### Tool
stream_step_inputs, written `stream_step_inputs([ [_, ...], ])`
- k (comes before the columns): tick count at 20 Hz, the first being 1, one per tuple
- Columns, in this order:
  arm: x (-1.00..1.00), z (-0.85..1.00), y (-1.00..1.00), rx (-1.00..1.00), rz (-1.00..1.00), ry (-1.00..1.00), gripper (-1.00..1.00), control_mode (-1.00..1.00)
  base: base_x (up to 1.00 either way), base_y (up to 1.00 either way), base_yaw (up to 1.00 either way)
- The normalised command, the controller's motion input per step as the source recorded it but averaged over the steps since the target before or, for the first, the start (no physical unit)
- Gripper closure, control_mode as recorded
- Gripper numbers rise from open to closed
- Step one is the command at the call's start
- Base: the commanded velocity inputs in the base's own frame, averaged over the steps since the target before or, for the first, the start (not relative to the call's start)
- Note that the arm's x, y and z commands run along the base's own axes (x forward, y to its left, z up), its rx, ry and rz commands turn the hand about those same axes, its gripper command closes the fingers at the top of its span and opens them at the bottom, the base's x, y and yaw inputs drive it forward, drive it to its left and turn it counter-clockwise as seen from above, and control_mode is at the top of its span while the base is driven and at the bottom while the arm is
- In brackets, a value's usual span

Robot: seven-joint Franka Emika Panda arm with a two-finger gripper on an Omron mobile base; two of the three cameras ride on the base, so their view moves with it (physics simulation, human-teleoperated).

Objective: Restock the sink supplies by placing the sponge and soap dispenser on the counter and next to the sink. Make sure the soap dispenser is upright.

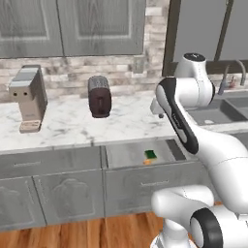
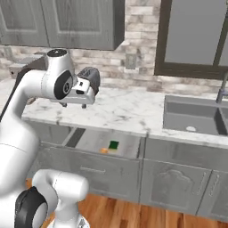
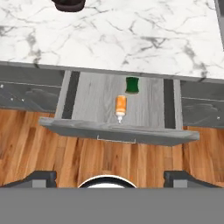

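A: Hovering over the open drawer [image 3: 118,127], hand [image 3: 112,176] had jaws spread wide, nothing held.
B: Sponge [image 3: 132,85]?
A: Lay flat in the drawer, below the hand, nearer the counter [image 3: 131,35] edge.
B: Soap dispenser [image 3: 120,107]?
A: Lay on its side just beside the sponge, pump toward the drawer front.
B: Sink [image 2: 191,116]?
A: Sat well off to the hand's right.

One sponge [image 3: 132,85], one soap dispenser [image 3: 120,107], one toaster [image 1: 100,96], one coffee machine [image 1: 29,98]
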Motion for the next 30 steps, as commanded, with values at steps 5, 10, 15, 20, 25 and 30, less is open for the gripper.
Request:
stream_step_inputs([
  [5, 0.0, 0.0, 0.0, 0.0, 0.0, 0.0, -1.0, 1.0, 0.16, -1.0, 0.3],
  [10, 0.0, 0.0, 0.0, 0.0, 0.0, 0.0, -1.0, 1.0, 0.26, -1.0, 0.39],
  [15, 0.0, 0.0, 0.0, 0.0, 0.0, 0.0, -1.0, 1.0, 0.46, -0.94, 0.43],
  [20, 0.0, 0.0, 0.0, 0.0, 0.0, 0.0, -1.0, 1.0, 0.5, -0.85, 0.45],
  [25, 0.0, 0.0, 0.0, 0.0, 0.0, 0.0, -1.0, 1.0, 0.31, -0.55, 0.42],
  [30, 0.0, 0.0, 0.0, 0.0, 0.0, 0.0, -1.0, 1.0, 0.22, -0.42, 0.4],
])
